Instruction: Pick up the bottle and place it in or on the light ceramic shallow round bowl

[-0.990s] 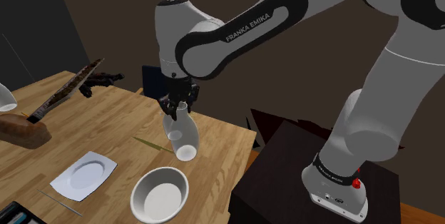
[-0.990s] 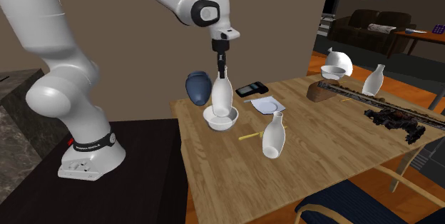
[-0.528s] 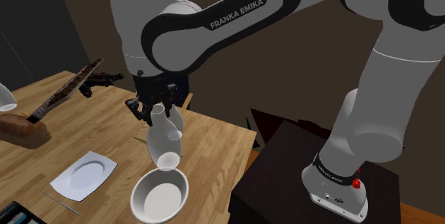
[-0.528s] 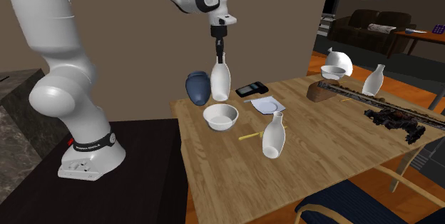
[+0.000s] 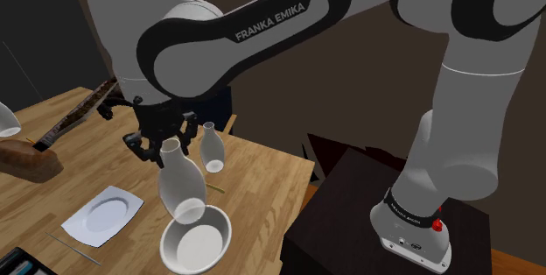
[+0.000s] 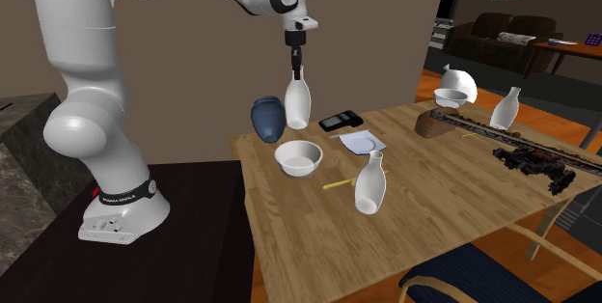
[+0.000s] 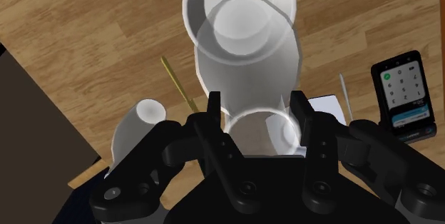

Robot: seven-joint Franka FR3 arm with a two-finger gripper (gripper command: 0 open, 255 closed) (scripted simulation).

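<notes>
**Transport step.** The gripper, its jaws pinching the neck of the white bottle, held the bottle aloft at the lower centre-left of the shoulder view. It hung over the white bowl, apart from it. The next move probably called for a straight descent into the bowl, then release, keeping clear of the second bottle on the table behind.
</notes>
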